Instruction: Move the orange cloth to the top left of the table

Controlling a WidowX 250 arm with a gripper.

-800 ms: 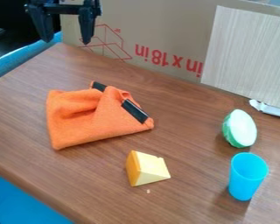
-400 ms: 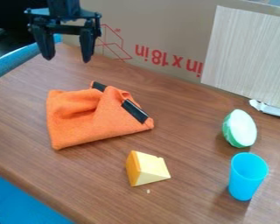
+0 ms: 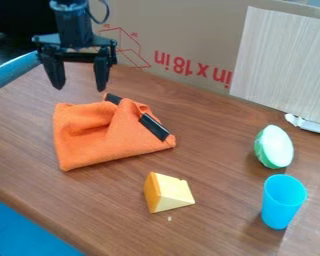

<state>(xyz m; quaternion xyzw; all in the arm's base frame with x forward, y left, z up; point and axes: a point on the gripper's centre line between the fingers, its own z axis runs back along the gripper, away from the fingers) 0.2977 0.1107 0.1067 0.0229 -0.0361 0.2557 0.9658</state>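
The wooden table carries a crumpled orange cloth left of its middle, folded over itself, two black strips along its upper right edge. Above the cloth's upper left, the black gripper hangs with fingers wide apart, empty.

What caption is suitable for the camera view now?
Open gripper above an orange cloth, with a cheese wedge and blue cup on the wooden table.
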